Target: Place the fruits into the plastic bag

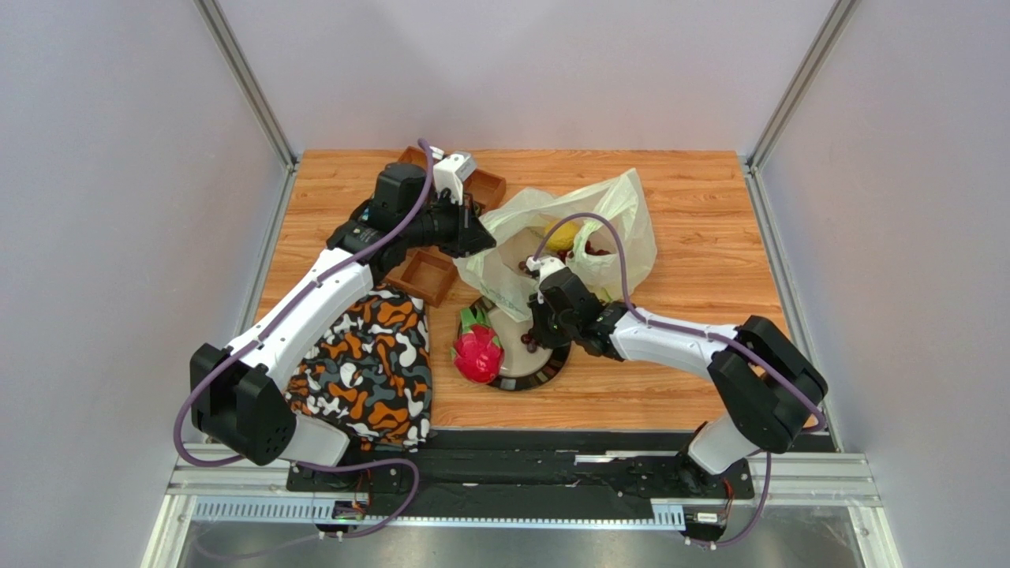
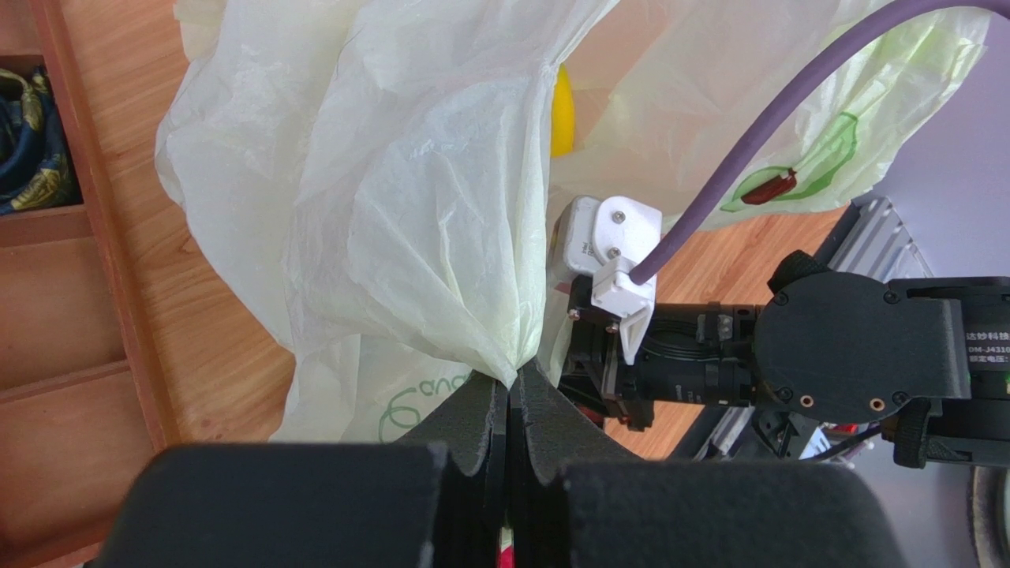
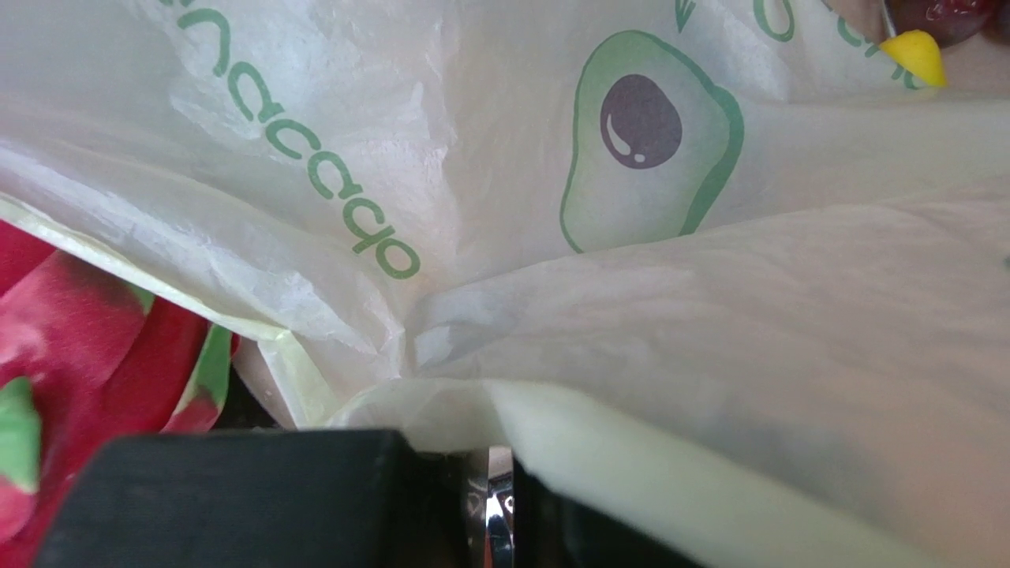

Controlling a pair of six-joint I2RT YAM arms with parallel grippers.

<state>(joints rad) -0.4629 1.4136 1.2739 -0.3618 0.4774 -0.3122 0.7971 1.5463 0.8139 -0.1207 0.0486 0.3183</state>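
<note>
Wooden table [image 1: 711,201] under plastic bag [image 1: 622,213], grey walls [image 1: 522,71]

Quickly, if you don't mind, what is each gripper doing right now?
Left gripper: closed, pinching the plastic bag.
Right gripper: closing, with the plastic bag's edge draped over it.

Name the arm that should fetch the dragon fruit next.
Right. The left pincer is shut on the plastic bag, pinching its film; the right pincer sits beside the dragon fruit, which lies outside the bag.
</note>
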